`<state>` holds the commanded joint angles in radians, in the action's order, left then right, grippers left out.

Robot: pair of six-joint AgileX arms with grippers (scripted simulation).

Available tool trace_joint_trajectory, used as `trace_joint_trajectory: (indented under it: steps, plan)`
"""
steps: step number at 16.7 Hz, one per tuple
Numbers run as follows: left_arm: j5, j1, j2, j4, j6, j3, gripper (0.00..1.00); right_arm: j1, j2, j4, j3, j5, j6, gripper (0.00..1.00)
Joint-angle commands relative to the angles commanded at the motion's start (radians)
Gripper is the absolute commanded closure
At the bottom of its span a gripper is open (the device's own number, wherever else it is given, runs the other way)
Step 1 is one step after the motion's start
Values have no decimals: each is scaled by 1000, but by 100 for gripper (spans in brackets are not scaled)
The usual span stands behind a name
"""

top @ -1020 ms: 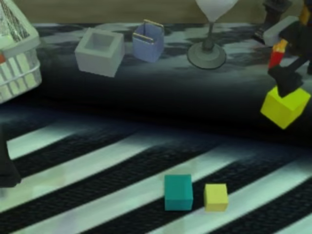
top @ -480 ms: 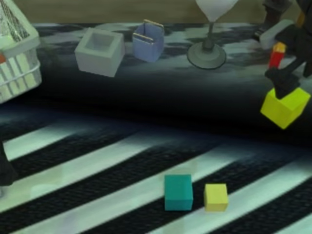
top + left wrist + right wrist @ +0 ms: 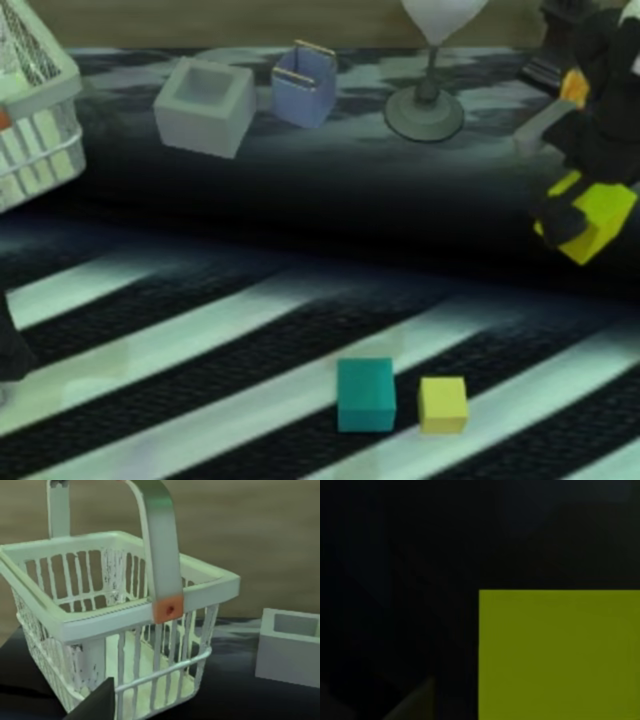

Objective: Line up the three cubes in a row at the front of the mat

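From above, the striped mat (image 3: 200, 340) is lying across the lower part of the table, and everything here is placed against it. The teal cube (image 3: 366, 394) is sitting on the mat near its front edge, with the small pale yellow cube (image 3: 443, 404) just beside it on the right, a thin gap between them. The large lime-yellow cube (image 3: 592, 222) is sitting off the mat, beyond its back right corner, on the dark cloth (image 3: 330, 190). The right gripper (image 3: 566, 215) is pressing down over that cube's left side, covering part of it; whether its pincer is wide, narrow or clamped cannot be told. Further behind the mat a grey square box (image 3: 205, 105), a blue basket (image 3: 303, 84) and a lamp stand (image 3: 425, 112) are standing in a row. A white wire basket (image 3: 35, 130) is sitting past the mat's back left corner. The left arm (image 3: 12, 345) is idling at the mat's left edge.

The left wrist view is looking at the white wire basket (image 3: 120, 625) up close, with the grey square box (image 3: 290, 647) near it.

The right wrist view is mostly dark; a flat face of the lime-yellow cube (image 3: 560, 655) is filling one corner.
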<state>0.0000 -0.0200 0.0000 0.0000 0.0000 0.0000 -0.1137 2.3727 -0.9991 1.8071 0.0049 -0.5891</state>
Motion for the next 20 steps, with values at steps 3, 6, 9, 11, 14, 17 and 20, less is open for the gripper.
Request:
trace_joint_trajectory:
  steps: [3, 6, 9, 11, 14, 17, 20]
  plan:
    - [0, 0, 0, 0, 0, 0, 0, 0, 10, 24, -21, 0, 0, 0]
    - [0, 0, 0, 0, 0, 0, 0, 0, 10, 24, -21, 0, 0, 8]
    - [0, 0, 0, 0, 0, 0, 0, 0, 10, 24, -21, 0, 0, 30]
    - [0, 0, 0, 0, 0, 0, 0, 0, 10, 24, -21, 0, 0, 45]
    - [0, 0, 0, 0, 0, 0, 0, 0, 10, 24, -21, 0, 0, 68]
    - [0, 0, 0, 0, 0, 0, 0, 0, 10, 24, -21, 0, 0, 90]
    - [0, 0, 0, 0, 0, 0, 0, 0, 10, 24, -21, 0, 0, 100]
